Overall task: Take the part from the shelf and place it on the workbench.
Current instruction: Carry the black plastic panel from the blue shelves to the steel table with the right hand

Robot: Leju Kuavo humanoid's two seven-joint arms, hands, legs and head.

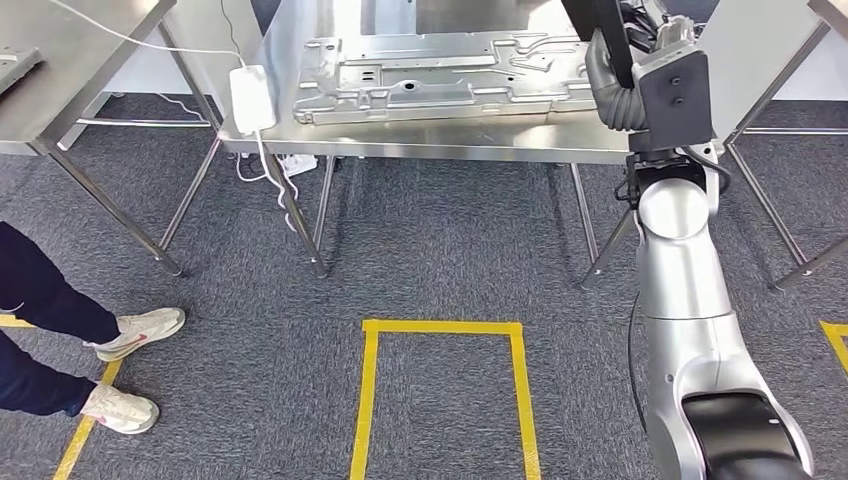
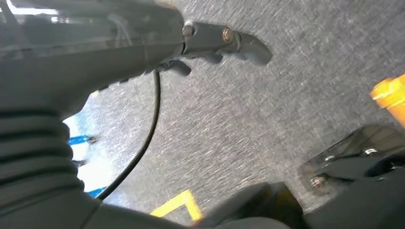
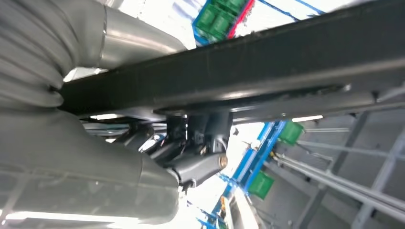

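The right hand is clamped on a long flat black part, held raised at the far right above the steel workbench. A large pressed silver metal panel lies on that bench, a white power adapter at its left edge. The left hand hangs over grey carpet, fingers loosely apart, holding nothing. A person's white shoes stand near left

Stamped metal part flat on steel worktop; right arm raised at its right end; person's shoes left on carpet.
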